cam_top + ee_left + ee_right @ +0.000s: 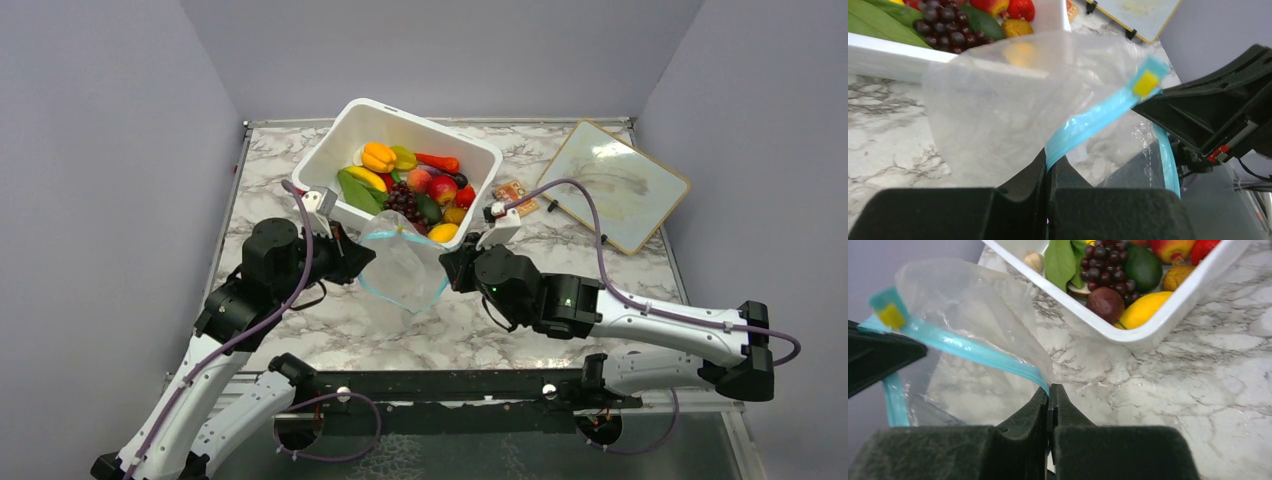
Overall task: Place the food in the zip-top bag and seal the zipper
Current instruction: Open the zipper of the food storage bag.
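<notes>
The clear zip-top bag [402, 268] hangs open between both grippers, just in front of the white tub [330, 150]. Its light blue zipper [388, 235] rims the mouth; it also shows in the left wrist view [1088, 122] and the right wrist view [973, 350], with a yellow slider [1146, 83] at one end. My left gripper [362, 256] is shut on the bag's left mouth edge [1052, 159]. My right gripper [447, 266] is shut on the right mouth edge [1049, 390]. The food [415, 185], toy fruits and vegetables, lies in the tub. The bag looks empty.
A small orange patterned packet [515, 195] lies right of the tub. A whiteboard with a yellow frame [612, 183] lies at the back right. Grey walls close in on the marble table [600, 260] on three sides.
</notes>
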You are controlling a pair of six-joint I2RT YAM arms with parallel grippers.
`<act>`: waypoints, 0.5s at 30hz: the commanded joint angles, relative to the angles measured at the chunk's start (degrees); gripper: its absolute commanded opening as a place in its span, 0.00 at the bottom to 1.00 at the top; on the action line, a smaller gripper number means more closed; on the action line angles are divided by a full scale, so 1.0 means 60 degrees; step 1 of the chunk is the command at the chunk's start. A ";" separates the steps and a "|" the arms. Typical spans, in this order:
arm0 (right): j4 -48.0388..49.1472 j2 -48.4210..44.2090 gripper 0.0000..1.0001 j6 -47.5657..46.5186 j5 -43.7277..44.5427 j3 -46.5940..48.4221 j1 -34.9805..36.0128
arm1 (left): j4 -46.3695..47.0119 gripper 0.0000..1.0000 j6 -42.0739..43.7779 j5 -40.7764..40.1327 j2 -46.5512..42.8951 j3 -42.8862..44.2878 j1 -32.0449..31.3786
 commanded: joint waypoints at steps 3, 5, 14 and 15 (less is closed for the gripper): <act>-0.1016 -0.0788 0.01 0.0562 0.0831 -0.0679 0.0033 | -0.1063 0.00 0.1111 -0.1777 0.0153 0.1144 0.0018; -0.0716 -0.0748 0.01 0.0497 0.0453 -0.0889 0.0024 | -0.1151 0.00 0.1226 -0.2088 0.0150 0.1296 0.0019; 0.1132 0.0322 0.19 -0.1170 -0.2285 -0.0669 0.0028 | -0.0905 0.00 0.1259 -0.1437 0.0618 0.0766 0.0012; 0.1016 0.0459 0.22 -0.1224 -0.2403 -0.0447 0.0025 | -0.0887 0.00 0.1226 -0.1468 0.0647 0.0626 0.0019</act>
